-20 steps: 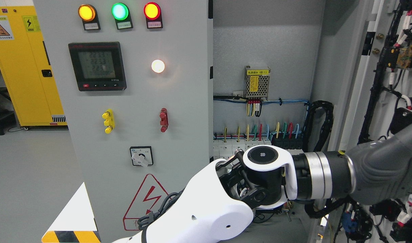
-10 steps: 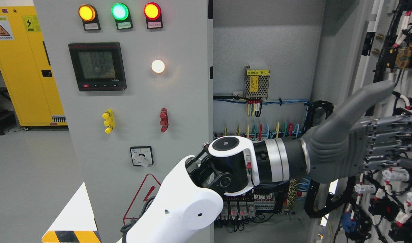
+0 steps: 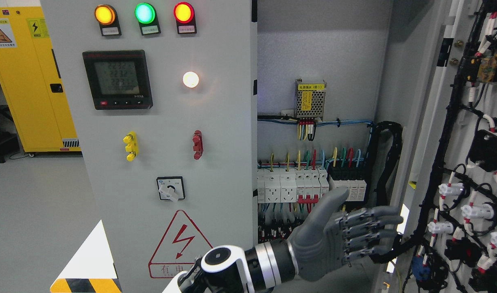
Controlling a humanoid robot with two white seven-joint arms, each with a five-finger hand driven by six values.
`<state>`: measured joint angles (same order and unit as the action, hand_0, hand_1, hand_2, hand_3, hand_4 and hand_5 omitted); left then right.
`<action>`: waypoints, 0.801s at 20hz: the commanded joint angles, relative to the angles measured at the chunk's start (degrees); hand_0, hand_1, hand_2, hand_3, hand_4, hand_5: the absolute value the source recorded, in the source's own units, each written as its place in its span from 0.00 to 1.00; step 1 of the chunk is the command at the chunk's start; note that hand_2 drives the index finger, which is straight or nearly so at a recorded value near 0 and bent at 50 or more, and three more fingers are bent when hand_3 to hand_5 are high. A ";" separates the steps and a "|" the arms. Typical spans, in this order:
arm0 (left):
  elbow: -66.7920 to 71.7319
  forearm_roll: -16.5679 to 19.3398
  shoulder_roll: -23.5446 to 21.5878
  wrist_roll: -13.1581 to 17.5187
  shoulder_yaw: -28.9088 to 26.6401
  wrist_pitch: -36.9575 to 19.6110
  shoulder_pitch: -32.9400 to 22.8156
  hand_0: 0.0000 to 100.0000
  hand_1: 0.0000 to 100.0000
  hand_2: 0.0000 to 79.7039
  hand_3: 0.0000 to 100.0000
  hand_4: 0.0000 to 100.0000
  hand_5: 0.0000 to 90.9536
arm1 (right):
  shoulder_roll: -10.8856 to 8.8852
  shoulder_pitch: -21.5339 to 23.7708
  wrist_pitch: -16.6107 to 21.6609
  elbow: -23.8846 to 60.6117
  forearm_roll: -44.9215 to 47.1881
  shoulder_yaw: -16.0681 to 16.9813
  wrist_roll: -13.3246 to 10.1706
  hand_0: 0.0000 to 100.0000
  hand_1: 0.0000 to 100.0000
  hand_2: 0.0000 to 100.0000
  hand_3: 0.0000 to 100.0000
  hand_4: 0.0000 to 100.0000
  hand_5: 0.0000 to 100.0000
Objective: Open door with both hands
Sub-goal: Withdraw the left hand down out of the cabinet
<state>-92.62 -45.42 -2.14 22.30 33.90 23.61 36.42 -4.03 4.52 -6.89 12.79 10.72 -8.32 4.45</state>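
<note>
- Head view shows one grey robot hand with jointed fingers [image 3: 346, 240] low in the frame, its arm entering from the bottom edge left of the middle, so it is the left hand.
- Its fingers [image 3: 370, 228] are stretched out flat and close together, pointing right, thumb raised upward; the hand is released and grasps nothing.
- Behind the hand, a silver wrist ring and a white-and-black round joint [image 3: 222, 260] lead down out of the picture; the forearm lies nearly level.
- The hand hovers in front of the open interior of the grey metal electrical cabinet [image 3: 317, 53], below a row of white circuit breakers with coloured wires [image 3: 309, 183].
- The opened right cabinet door, grey with black cable bundles and white connectors on its inner face [image 3: 468, 162], stands swung outward at the picture's right; the fingertips point toward its lower inner edge and lie near it, and I cannot tell whether they touch.
- The closed left cabinet door, a grey panel [image 3: 167, 122], stands to the left of the hand, carrying orange, green and red lamps, a black digital meter [image 3: 117, 79], a lit white lamp, yellow and red handles, a rotary switch and a red lightning warning triangle [image 3: 179, 246].
- A yellow storage cabinet [image 3: 33, 81] stands farther left.
</note>
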 commanded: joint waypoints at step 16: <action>58.53 25.55 -1.38 -0.06 -22.02 -40.83 -38.90 0.00 0.00 0.00 0.00 0.00 0.00 | -0.18 -0.74 0.04 0.13 0.00 0.15 -0.06 0.22 0.01 0.00 0.00 0.00 0.00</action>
<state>-74.06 -21.86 -6.41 22.27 23.28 -14.86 -2.15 -4.09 3.98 -6.87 12.99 10.72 -8.22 4.40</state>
